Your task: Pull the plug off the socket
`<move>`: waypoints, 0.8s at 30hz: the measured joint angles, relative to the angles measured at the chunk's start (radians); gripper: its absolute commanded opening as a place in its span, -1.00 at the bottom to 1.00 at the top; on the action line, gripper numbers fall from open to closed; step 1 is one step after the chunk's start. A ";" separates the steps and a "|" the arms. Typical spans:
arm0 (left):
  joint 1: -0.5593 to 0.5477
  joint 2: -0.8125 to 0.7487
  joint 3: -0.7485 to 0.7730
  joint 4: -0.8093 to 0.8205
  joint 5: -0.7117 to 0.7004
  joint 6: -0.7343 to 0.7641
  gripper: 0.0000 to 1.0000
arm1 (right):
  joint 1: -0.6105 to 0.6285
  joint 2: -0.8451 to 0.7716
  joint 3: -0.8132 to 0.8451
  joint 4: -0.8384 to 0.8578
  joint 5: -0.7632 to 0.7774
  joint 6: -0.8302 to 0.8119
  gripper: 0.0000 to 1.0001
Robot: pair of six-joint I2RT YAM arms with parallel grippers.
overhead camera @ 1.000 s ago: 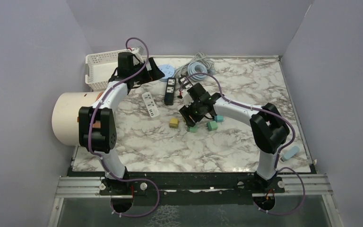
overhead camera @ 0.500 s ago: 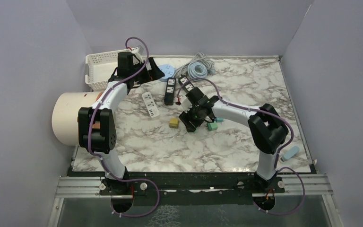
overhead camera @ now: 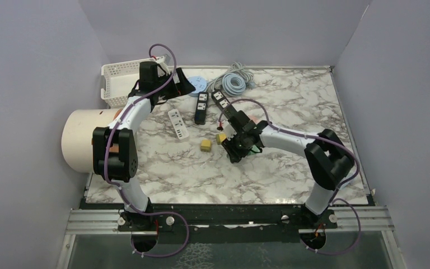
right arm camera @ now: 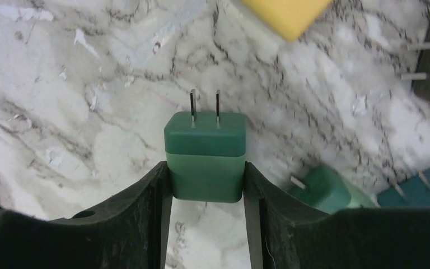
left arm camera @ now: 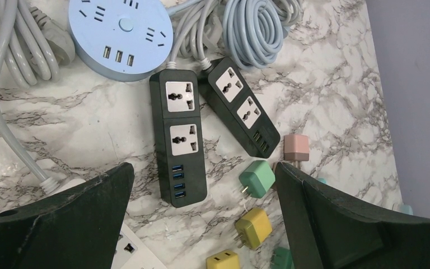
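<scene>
My right gripper [overhead camera: 237, 150] is shut on a dark green two-prong plug [right arm camera: 205, 154]. It holds the plug by its sides just above the marble table, with the prongs bare and pointing away. No socket is on the plug. Two black power strips [overhead camera: 201, 107] [left arm camera: 181, 140] lie at the back centre, with empty sockets. My left gripper [overhead camera: 182, 84] [left arm camera: 201, 174] is open and empty, hovering over the strips.
Loose plugs lie near the right gripper: mint [left arm camera: 256, 179], yellow [left arm camera: 253, 228], pink [left arm camera: 297, 147] and a yellow cube [overhead camera: 205, 146]. A white strip [overhead camera: 178, 123], a round blue socket [overhead camera: 199, 83], coiled cable [overhead camera: 235, 78], a white basket [overhead camera: 117, 81] and a cream cylinder [overhead camera: 84, 140] are around.
My right gripper has moved toward the near side and a little right, away from the black strips, and closed on the green plug. The left arm has not moved.
</scene>
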 measured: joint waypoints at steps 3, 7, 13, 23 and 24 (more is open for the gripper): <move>0.000 0.000 0.000 0.000 0.006 0.000 0.98 | -0.021 -0.090 -0.054 -0.001 0.002 0.048 -0.21; 0.000 0.000 0.000 0.000 0.011 0.000 0.98 | -0.150 -0.283 -0.092 0.019 -0.003 0.135 -0.11; 0.000 -0.008 -0.018 0.008 0.023 0.000 0.98 | -0.544 -0.412 -0.100 0.048 0.037 0.267 -0.03; 0.000 -0.009 -0.052 0.008 0.032 0.001 0.98 | -0.629 -0.231 -0.158 0.012 0.089 0.338 0.23; 0.000 -0.009 -0.053 0.008 0.032 0.003 0.98 | -0.628 -0.223 -0.164 0.012 0.089 0.339 0.26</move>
